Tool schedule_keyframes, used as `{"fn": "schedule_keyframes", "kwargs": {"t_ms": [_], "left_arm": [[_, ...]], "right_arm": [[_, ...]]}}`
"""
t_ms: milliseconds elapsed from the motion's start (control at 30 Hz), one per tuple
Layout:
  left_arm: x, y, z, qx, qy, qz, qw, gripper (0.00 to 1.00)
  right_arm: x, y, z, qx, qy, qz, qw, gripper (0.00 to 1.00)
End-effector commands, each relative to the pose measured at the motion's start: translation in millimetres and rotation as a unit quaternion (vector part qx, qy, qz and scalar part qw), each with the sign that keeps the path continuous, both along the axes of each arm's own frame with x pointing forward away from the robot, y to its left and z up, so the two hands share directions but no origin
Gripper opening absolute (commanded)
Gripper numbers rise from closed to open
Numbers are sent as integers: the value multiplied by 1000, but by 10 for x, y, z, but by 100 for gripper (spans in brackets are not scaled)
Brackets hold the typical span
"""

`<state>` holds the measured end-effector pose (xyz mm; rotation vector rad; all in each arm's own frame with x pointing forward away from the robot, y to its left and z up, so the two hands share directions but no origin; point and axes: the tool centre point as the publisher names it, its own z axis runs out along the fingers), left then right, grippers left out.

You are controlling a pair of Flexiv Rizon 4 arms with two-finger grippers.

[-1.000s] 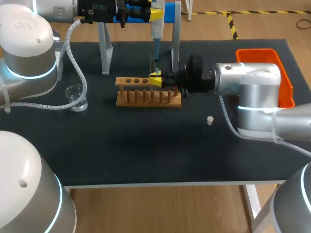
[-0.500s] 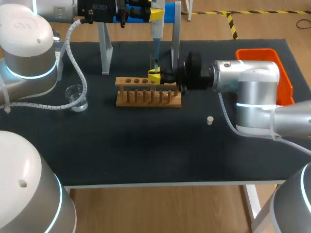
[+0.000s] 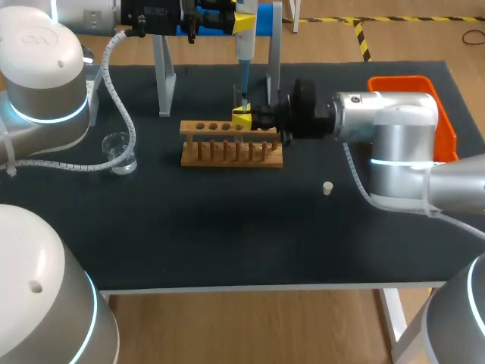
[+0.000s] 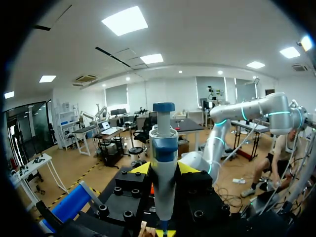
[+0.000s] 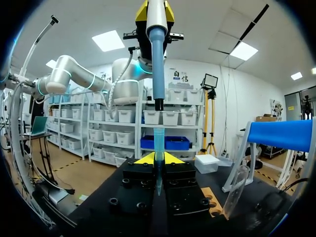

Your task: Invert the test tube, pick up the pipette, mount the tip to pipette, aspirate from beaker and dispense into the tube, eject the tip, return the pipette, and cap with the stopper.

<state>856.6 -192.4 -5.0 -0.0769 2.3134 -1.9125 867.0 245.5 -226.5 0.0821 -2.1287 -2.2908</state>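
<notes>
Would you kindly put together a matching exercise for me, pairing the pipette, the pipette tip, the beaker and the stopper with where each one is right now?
Things:
1. pipette
2. pipette tip
3. beaker
4. stopper

Places:
A. standing on the table, to the left of the wooden rack
B. gripped just below the pipette's nozzle, not yet touching it
C. alone on the table, to the right of the rack
D. held upright over the rack, nozzle pointing down

Pairs: 1-D, 2-B, 3-A, 4-C
</notes>
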Motion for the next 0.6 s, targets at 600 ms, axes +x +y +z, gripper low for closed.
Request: {"fn": "schedule_keyframes", "kwargs": {"t_ms": [600], "left_arm": [[-2,1,-1,-1,-1,0,1000,0]], "right_arm": [[-6,0,103,-2,-7,3,1000,0]]}}
